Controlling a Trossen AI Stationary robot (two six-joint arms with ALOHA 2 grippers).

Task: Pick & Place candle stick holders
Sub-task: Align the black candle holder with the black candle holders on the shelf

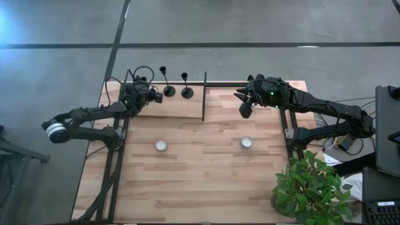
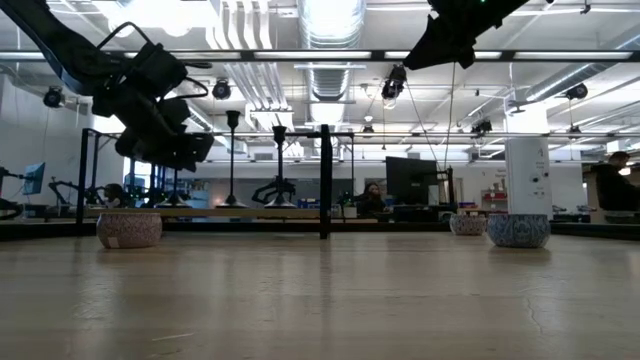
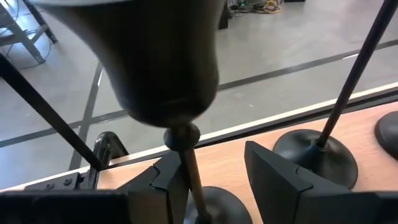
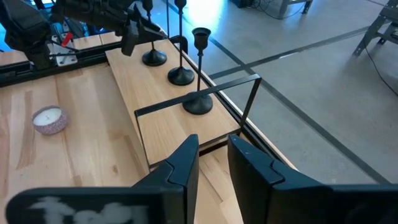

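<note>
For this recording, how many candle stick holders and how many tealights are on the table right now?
Black candle stick holders: 3, at and, all on the raised shelf.
Tealights: 3, at and.
Total: 6

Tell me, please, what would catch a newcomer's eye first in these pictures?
Three black holders in a row on the raised shelf at the table's far edge, the left tool open around the stem of the leftmost. Next, three tealights on the bare table, then the right tool hovering right of the shelf.
</note>
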